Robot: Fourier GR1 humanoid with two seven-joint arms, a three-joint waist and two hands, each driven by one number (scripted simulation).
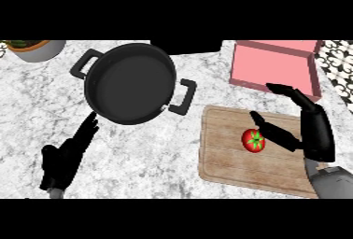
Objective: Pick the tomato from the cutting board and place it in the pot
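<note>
A red tomato [253,140] with a green stem lies on the wooden cutting board [228,163] at the right. My right hand [314,133] hovers over the board's right side, open, its thumb reaching to just beside the tomato and its fingers spread above toward the pink box. The tomato is not enclosed. A black two-handled pot [131,84] sits left of the board, with nothing inside it. My left hand [66,161] rests open at the lower left, fingers pointing up toward the pot's lower rim.
A pink open box [276,65] stands behind the board at the upper right. A potted plant [34,48] sits in the far left corner. A dark object [186,46] lies at the back centre. Patterned tiles [341,65] border the right edge.
</note>
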